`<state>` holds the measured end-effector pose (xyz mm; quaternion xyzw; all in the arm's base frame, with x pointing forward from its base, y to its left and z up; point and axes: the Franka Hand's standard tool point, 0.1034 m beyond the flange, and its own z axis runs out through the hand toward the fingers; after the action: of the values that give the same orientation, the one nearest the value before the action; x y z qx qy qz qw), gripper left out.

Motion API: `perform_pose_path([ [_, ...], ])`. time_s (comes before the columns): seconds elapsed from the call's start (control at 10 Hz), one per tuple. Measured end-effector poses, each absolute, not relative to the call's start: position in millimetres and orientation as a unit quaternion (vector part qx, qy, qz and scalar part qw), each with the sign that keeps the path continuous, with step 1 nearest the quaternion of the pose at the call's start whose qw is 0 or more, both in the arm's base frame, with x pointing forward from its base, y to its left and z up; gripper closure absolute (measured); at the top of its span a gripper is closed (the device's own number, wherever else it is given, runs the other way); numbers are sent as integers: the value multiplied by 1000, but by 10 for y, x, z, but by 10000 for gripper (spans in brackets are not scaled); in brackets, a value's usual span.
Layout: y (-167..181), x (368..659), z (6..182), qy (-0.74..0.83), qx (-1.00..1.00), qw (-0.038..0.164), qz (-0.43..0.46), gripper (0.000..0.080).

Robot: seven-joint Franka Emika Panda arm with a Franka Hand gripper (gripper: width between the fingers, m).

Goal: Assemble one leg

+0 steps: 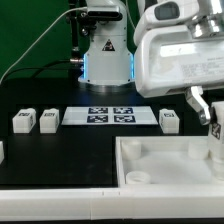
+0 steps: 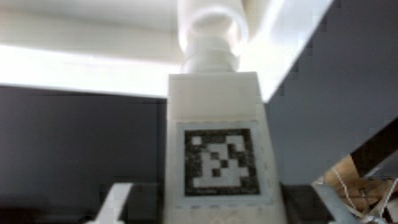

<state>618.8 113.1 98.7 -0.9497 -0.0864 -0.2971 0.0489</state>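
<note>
My gripper (image 1: 211, 120) hangs at the exterior view's right, over the near right corner of the large white tray-like piece (image 1: 170, 160). It is shut on a leg (image 1: 215, 135), held upright. In the wrist view the gripper (image 2: 222, 214) has that leg (image 2: 217, 120) filling the middle, tag toward the camera and a rounded threaded end pointing away. One finger (image 2: 125, 205) shows on each side of it. Three more legs lie on the black table: two on the left (image 1: 22, 121) (image 1: 48, 120) and one on the right (image 1: 170, 121).
The marker board (image 1: 110, 117) lies between the loose legs. The robot base (image 1: 105, 55) stands behind it with cables. Another white part (image 1: 2, 151) shows at the left edge.
</note>
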Motion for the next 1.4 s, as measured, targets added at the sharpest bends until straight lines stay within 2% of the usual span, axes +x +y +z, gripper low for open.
perform_pose_path([
  [1.1, 1184, 6211, 933, -87, -948, 51, -301, 506],
  [1.4, 1162, 6206, 856, -84, -950, 50, -296, 506],
])
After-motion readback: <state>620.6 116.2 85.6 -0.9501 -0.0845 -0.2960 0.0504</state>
